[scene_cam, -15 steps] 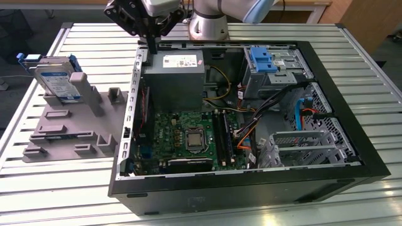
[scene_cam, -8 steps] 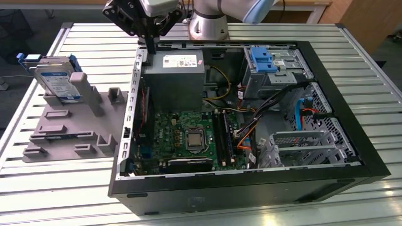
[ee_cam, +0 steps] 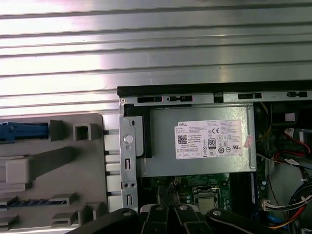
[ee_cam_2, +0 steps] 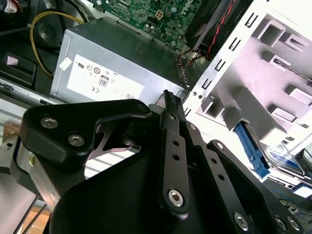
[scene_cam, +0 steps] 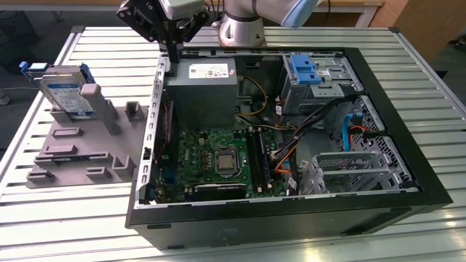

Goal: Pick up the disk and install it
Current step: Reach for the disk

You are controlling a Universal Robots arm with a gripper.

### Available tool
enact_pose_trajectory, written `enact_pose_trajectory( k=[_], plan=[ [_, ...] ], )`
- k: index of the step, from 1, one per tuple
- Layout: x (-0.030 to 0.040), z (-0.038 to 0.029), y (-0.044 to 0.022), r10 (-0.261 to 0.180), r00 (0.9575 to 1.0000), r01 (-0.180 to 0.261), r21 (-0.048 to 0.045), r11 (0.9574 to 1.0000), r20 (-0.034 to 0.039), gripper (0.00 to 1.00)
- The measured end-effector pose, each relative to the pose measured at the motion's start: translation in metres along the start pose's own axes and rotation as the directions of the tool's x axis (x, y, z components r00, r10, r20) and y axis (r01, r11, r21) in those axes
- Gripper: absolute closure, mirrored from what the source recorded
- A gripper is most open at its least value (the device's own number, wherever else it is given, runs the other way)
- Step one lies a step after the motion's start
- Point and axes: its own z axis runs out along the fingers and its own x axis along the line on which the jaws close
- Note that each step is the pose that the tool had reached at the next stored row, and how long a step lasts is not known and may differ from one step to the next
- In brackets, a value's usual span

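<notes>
In the exterior view's left, the disk [scene_cam: 64, 94], silver-grey metal in a bright blue plastic frame, stands tilted against a post at the far end of the matt grey moulded fixture block [scene_cam: 80, 153] on the ribbed aluminium table [scene_cam: 65, 218]. Further right, the black gripper [scene_cam: 172, 54] points straight down over the far left corner of the open computer case [scene_cam: 291, 221] (just beside the boxy grey power supply [scene_cam: 207, 87]). Its jaws are clenched on nothing. It is well apart from the disk, with free air around it.

Table [scene_cam: 73, 218]: carries fixture block [scene_cam: 80, 147] and computer case [scene_cam: 291, 218];
Fixture block: on the exterior view's left of the case;
Disk [scene_cam: 64, 93]: on edge at the block's far end;
Power supply [scene_cam: 207, 90]: in the case, behind the motherboard [scene_cam: 218, 158];
End effector [scene_cam: 173, 59]: above the case's far wall
</notes>
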Motion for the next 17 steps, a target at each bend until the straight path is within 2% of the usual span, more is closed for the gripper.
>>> enact_pose_trajectory(
  k=[17],
  plan=[
    [0.0068, 0.0006, -0.0005, 0.000, 1.0000, 0.000, 0.0000, 1.0000, -0.0002, 0.89]
  ],
)
